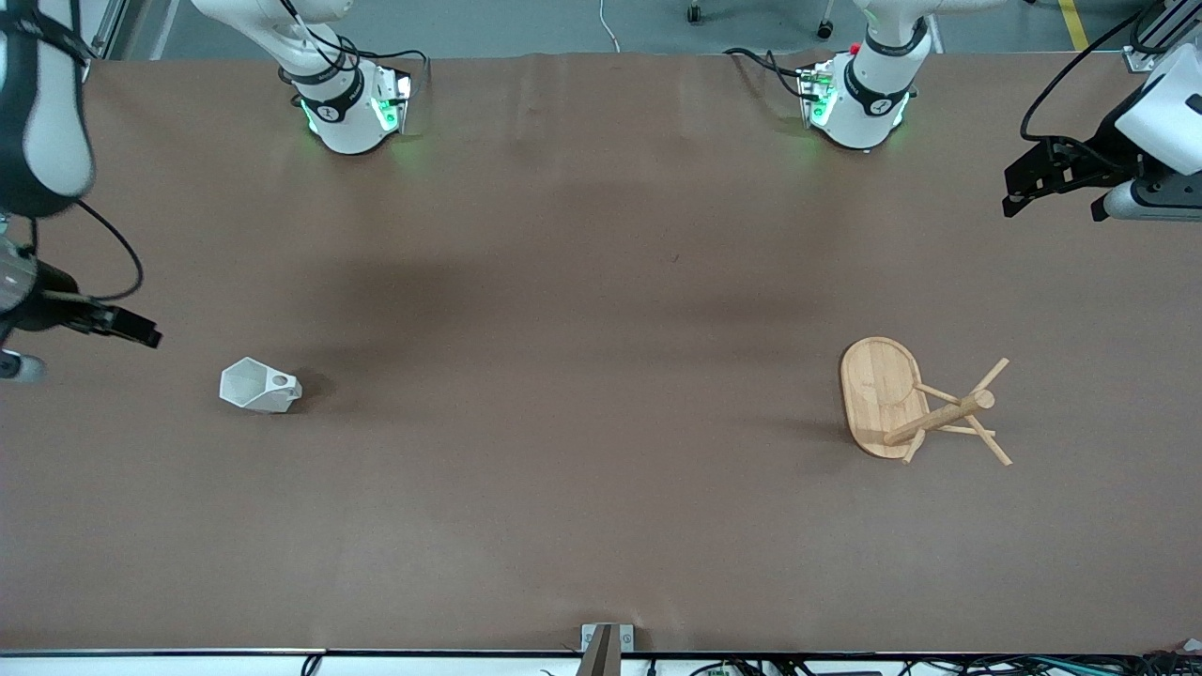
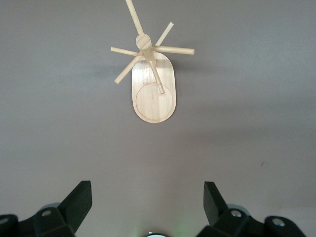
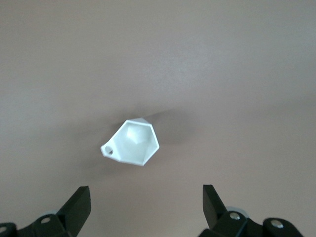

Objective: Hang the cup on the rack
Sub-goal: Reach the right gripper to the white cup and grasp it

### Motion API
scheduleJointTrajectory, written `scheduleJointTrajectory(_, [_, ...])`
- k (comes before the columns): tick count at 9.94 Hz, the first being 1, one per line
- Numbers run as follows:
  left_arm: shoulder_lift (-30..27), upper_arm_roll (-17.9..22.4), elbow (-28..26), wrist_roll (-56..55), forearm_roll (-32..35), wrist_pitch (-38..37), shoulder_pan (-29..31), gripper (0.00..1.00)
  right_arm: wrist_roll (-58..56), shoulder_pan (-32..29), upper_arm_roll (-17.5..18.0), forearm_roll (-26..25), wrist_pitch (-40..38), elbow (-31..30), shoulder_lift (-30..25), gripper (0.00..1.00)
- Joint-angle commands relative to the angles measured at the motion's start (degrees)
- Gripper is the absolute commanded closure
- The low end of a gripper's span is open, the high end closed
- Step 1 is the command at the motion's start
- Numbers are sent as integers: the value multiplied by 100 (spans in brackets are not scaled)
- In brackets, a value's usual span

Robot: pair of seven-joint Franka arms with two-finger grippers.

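The cup sits on the brown counter toward the right arm's end, well apart from the rack toward the left arm's end. Right claw hangs above the cup, spread wide, empty. Left claw is up over the counter near the rack, wide too, holding nothing.

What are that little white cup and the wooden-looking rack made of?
The cup looks like matte white plastic or unglazed ceramic: flat angular facets, no shine, so I can't settle which. The rack looks like light bamboo or pale wood with a smooth finish: tan colour, faint grain lines on its oval base.
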Motion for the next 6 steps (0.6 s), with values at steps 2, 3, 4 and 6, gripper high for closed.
scheduleJointTrajectory(2, [109, -10, -35, 74, 114, -38, -4, 0, -98, -63, 79, 73, 1480, -929, 509, 0])
scheduleJointTrajectory(3, [109, -10, -35, 83, 114, -38, -4, 0, -115, -63, 79, 91, 1833, -1071, 686, 0])
scheduleJointTrajectory(4, [100, -10, -44, 74, 114, -38, -4, 0, -115, -81, 79, 100, 1949, -1142, 766, 0])
scheduleJointTrajectory(6, [100, -10, -35, 92, 105, -160, 4, 0, -115, -107, 79, 117, 2134, -1169, 1002, 0])
